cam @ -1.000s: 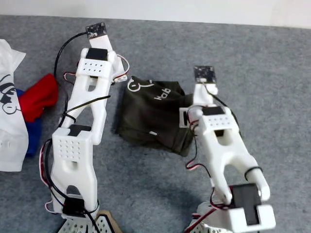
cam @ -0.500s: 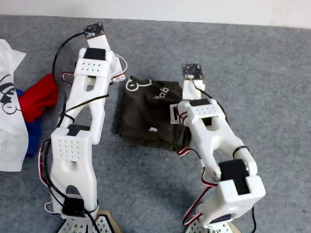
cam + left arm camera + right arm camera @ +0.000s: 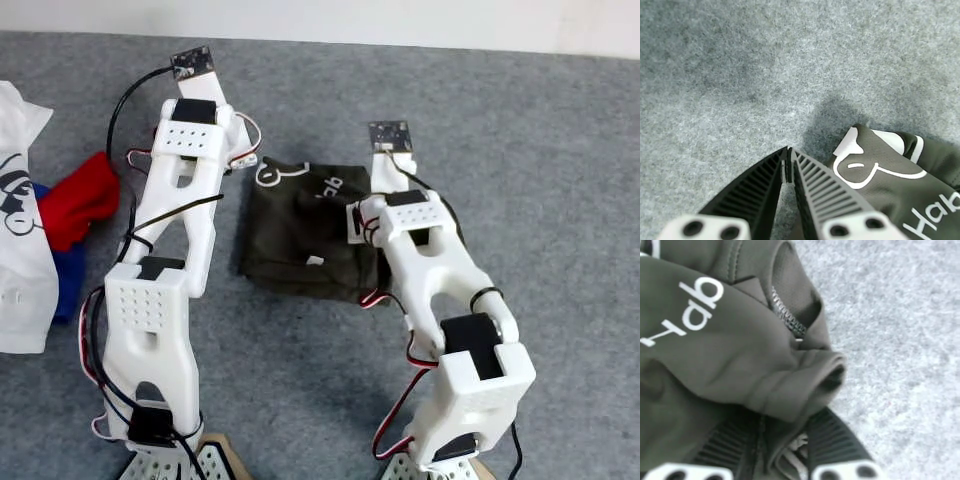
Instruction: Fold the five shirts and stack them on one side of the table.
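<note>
A dark olive shirt (image 3: 305,230) with white print lies bunched on the grey table between the two arms. My right gripper (image 3: 785,450) is at the shirt's right edge, shut on a fold of the dark shirt (image 3: 730,355), with cloth pinched between its ribbed fingers (image 3: 835,442). My left gripper (image 3: 788,152) is shut with nothing in it. Its tips hover over bare table just off the printed corner of the dark shirt (image 3: 890,185). At the far left lie a white shirt (image 3: 20,240), a red shirt (image 3: 82,195) and a blue shirt (image 3: 66,272), piled loosely.
The left arm (image 3: 180,220) stretches along the dark shirt's left side and the right arm (image 3: 440,290) along its right. Bare grey table (image 3: 560,200) spreads to the right and in front. A pale wall (image 3: 400,20) borders the far edge.
The right arm has swung left and down with its gripper open, then closed it on the shirt's right edge, and the dark shirt is now narrower. The left arm has stayed put.
</note>
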